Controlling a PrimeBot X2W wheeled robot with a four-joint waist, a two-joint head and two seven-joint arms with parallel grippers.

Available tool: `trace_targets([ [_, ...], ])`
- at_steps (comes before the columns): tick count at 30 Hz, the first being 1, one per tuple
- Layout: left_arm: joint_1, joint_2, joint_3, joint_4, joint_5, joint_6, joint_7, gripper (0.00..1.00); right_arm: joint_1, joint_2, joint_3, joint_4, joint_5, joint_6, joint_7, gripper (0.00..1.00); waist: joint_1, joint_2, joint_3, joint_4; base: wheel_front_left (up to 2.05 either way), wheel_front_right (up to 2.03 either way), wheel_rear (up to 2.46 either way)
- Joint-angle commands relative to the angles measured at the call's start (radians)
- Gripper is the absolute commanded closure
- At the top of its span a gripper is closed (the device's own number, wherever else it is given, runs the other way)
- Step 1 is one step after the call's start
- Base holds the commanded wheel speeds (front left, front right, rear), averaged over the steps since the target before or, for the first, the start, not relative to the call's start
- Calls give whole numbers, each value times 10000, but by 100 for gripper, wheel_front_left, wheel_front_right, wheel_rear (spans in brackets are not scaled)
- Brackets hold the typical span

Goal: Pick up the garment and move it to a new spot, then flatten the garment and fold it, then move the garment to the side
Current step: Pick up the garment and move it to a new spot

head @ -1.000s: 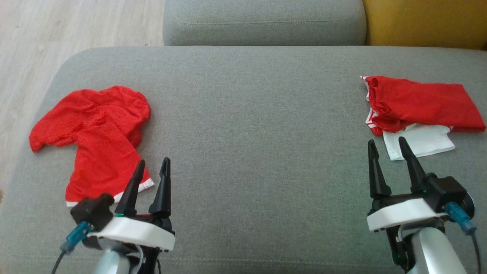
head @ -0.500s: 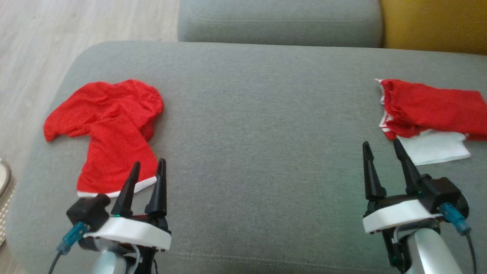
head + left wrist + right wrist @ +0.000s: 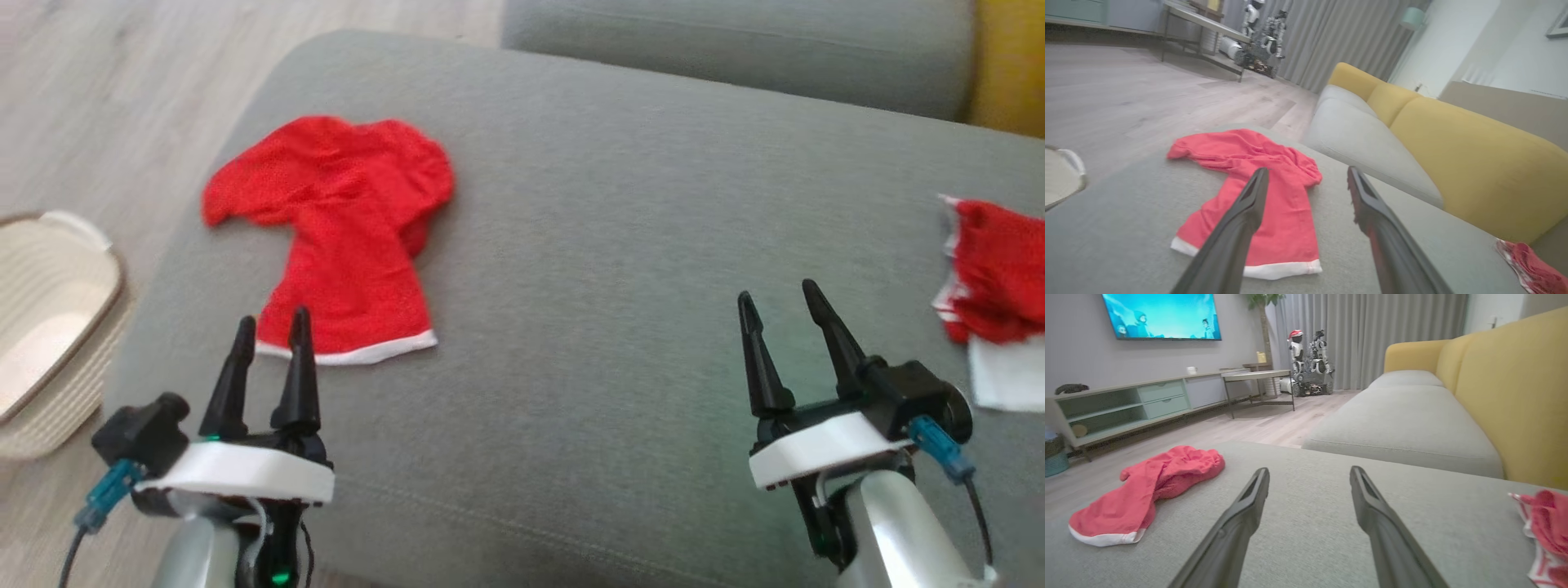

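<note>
head view: red garment lies loose on the grey seat, both grippers empty

the red garment (image 3: pixel 343 237) lies crumpled toward the left end of the grey sofa seat (image 3: pixel 588 245). its upper part is bunched and folded over itself, and its lower part runs flat down to a white hem band (image 3: pixel 367 353). we judge it thin, soft and very light. it should drape and slide on the upholstery and collapse if lifted by one point, though nothing about it looks fragile. the hem edge looks the best hold to us, since it is flat, straight and nearest. taking its two corners should let the cloth hang open for flattening.

our left gripper (image 3: pixel 273 318) hovers just short of that hem, jaws apart and holding nothing. in the left wrist view the garment (image 3: pixel 1286 228) sits directly ahead of the spread fingers. our right gripper (image 3: pixel 777 291) is also open and empty, over bare cushion well apart from the garment.

further out, another red cloth (image 3: pixel 992 278) lies over a white piece (image 3: pixel 1008 371) at the seat's right edge. a woven basket (image 3: pixel 114 269) stands on the floor to the left.
</note>
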State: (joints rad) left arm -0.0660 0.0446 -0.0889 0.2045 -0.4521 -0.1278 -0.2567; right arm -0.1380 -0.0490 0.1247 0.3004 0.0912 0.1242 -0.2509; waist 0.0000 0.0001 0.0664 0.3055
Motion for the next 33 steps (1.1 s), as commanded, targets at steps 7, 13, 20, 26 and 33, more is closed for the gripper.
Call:
trace_targets([
  [7,-567,57,489,-377,-312,-29,-51,0,-678,-13,364,-197,-223,65,40,0,0,-1,559,1176,0,0,0],
  [13,-662,57,474,-345,-445,-29,-51,0,-805,-13,403,-154,-257,65,65,0,0,-1,724,1502,0,0,0],
  [20,-783,57,587,-113,-379,-29,-51,0,-800,-13,395,-89,-201,65,44,0,0,-1,669,1518,0,0,0],
  [26,-1345,57,742,1067,-193,2,-51,0,-719,-12,55,-241,-360,65,117,0,0,-1,663,1438,0,0,0],
  [33,-2888,534,24,2869,-495,-24,222,0,-601,-12,-532,-1079,-974,65,749,0,0,-1,962,1489,0,0,0],
])
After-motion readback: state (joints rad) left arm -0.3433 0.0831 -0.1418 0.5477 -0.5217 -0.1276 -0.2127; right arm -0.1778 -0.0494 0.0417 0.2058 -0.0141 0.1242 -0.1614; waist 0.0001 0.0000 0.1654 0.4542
